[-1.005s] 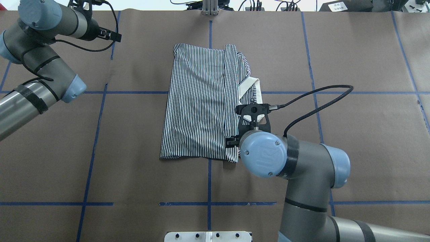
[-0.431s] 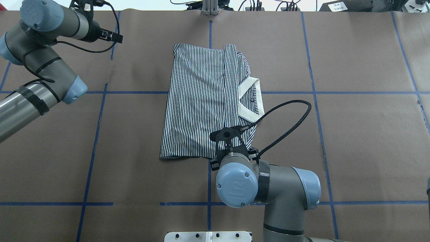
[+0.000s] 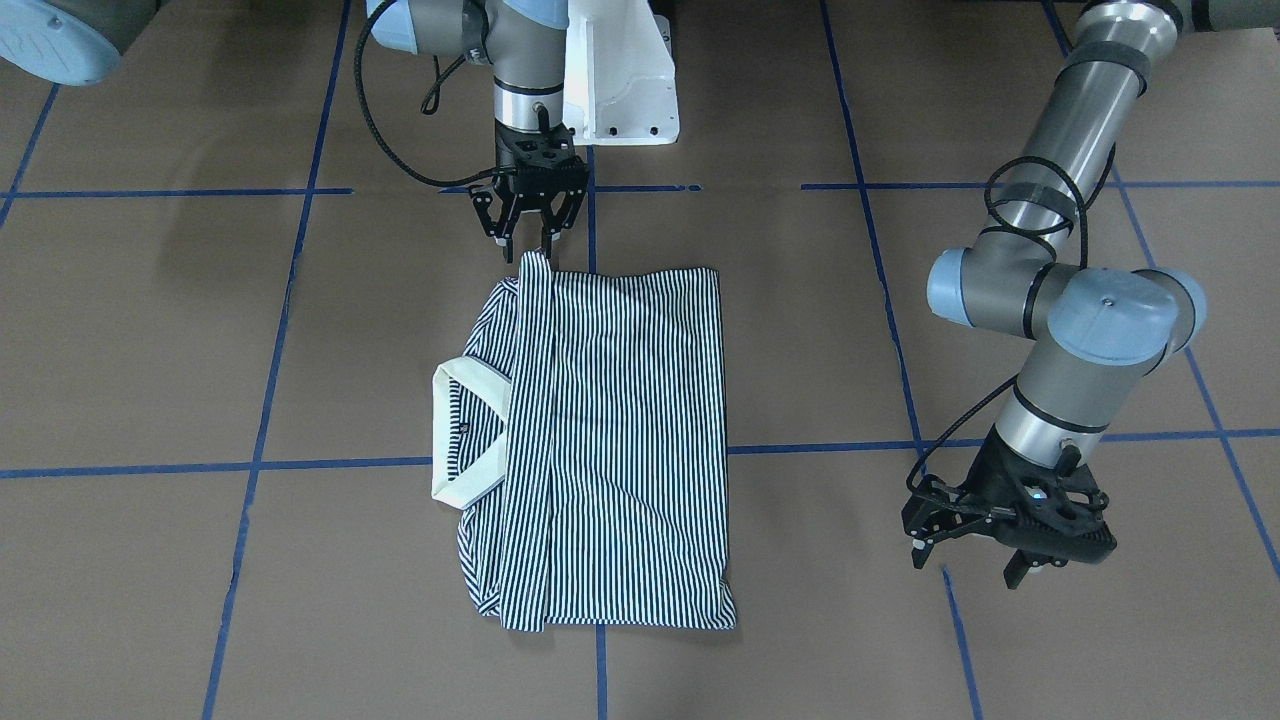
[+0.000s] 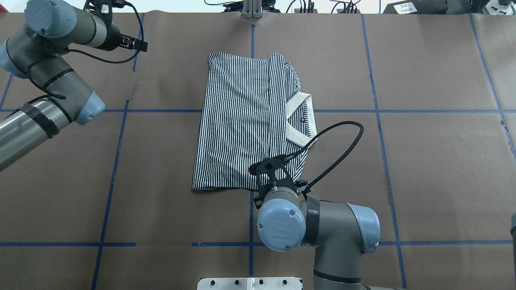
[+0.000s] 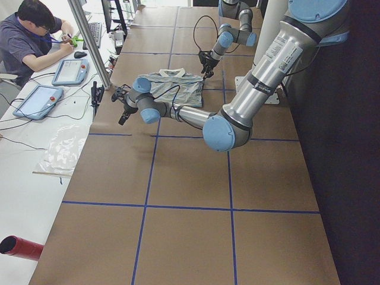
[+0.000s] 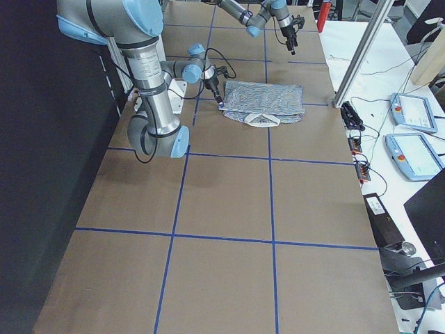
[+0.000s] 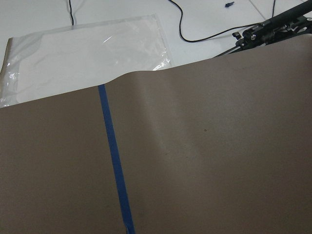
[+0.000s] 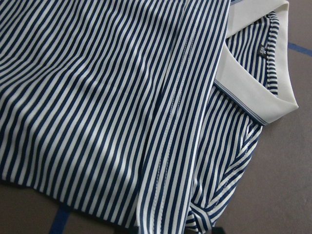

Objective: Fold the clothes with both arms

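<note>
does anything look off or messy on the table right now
The navy-and-white striped polo shirt is folded lopsidedly: its cream collar pokes out past the folded edge on the robot's right, and the fabric beside it is bunched rather than flat.

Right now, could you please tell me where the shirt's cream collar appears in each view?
Exterior front-facing: collar left of centre.
Overhead exterior: collar right of centre.
Exterior left: collar upper middle, small.
Exterior right: collar upper middle, small.
Left wrist: not in it.
Right wrist: collar upper right.
Landmark: the blue tape line running up to it.
</note>
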Controlling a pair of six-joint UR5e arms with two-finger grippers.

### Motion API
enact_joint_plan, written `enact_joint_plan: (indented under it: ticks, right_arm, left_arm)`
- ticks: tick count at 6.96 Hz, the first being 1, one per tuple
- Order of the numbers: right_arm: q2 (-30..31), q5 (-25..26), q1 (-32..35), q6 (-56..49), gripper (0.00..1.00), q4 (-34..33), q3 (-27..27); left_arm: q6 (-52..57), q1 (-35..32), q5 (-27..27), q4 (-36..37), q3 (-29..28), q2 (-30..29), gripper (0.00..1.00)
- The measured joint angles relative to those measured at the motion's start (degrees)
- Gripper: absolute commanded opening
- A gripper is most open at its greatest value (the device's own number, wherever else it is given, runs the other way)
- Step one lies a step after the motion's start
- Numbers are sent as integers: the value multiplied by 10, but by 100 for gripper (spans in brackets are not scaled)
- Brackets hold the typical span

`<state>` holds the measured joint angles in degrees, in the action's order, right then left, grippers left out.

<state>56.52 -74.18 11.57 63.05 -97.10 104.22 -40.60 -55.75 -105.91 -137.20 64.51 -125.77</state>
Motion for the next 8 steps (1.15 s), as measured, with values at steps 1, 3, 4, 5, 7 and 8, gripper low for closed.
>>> enact_joint_plan:
  ticks: [1, 3, 4, 5, 7, 8]
  right_arm:
    - [0, 0, -1, -20, 51, 0, -1]
    - [-2, -1, -3, -41, 51, 7, -1]
    - [-4, -1, -3, -49, 51, 22, -6]
    - [-5, 0, -3, -56, 44, 44, -18]
    - [-5, 0, -3, -66, 26, 68, -34]
    - [-5, -1, -3, -68, 25, 70, -33]
  left_arm:
    - [0, 0, 0, 0, 0, 0, 100]
    - [0, 1, 0, 0, 0, 0, 100]
    - [-1, 2, 0, 0, 0, 0, 100]
    - [-1, 3, 0, 0, 0, 0, 100]
    - [-1, 3, 0, 0, 0, 0, 100]
    - [-1, 3, 0, 0, 0, 0, 100]
